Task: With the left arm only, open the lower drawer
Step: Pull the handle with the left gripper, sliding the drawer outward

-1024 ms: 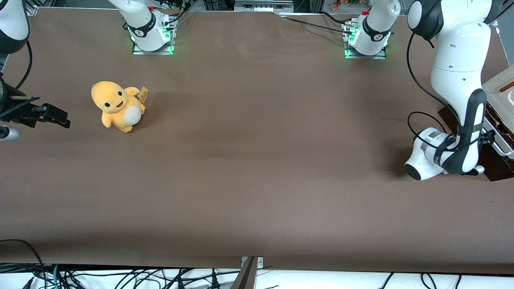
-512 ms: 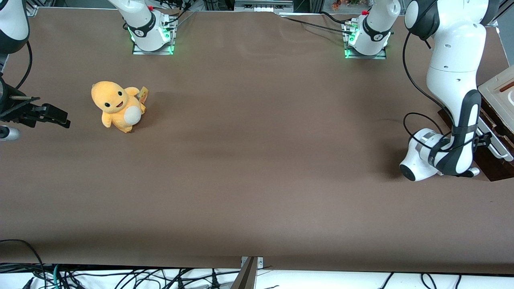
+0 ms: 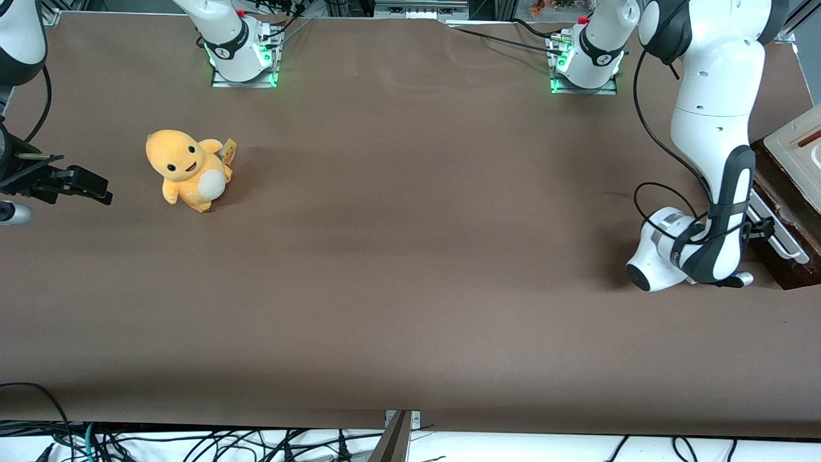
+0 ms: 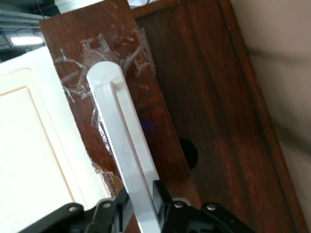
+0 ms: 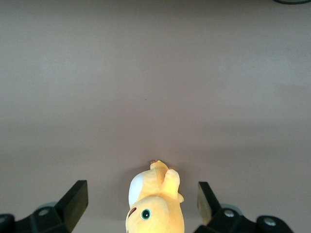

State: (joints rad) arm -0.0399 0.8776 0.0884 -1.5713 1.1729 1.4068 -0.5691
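1. The left arm (image 3: 709,122) reaches down at the working arm's end of the table (image 3: 410,256), its wrist bent low in front of the cabinet (image 3: 798,151) at the table's edge.
2. Seen from the wrist, the gripper (image 4: 144,206) is clamped on the long white handle (image 4: 124,145) of the lower drawer (image 4: 194,111), one black finger on each side of the bar and both pressed against it.
3. Over the last second the arm's wrist has travelled away from the cabinet, toward the middle of the table, and the handle has come with it. The dark drawer front (image 3: 779,240) now stands out from the cabinet further than it did.
4. My reading: the pull is under way and the drawer is partly open; more of the same straight pull should finish it.
5. The yellow plush toy (image 3: 186,169) sits well apart, toward the parked arm's end, and has not stirred.
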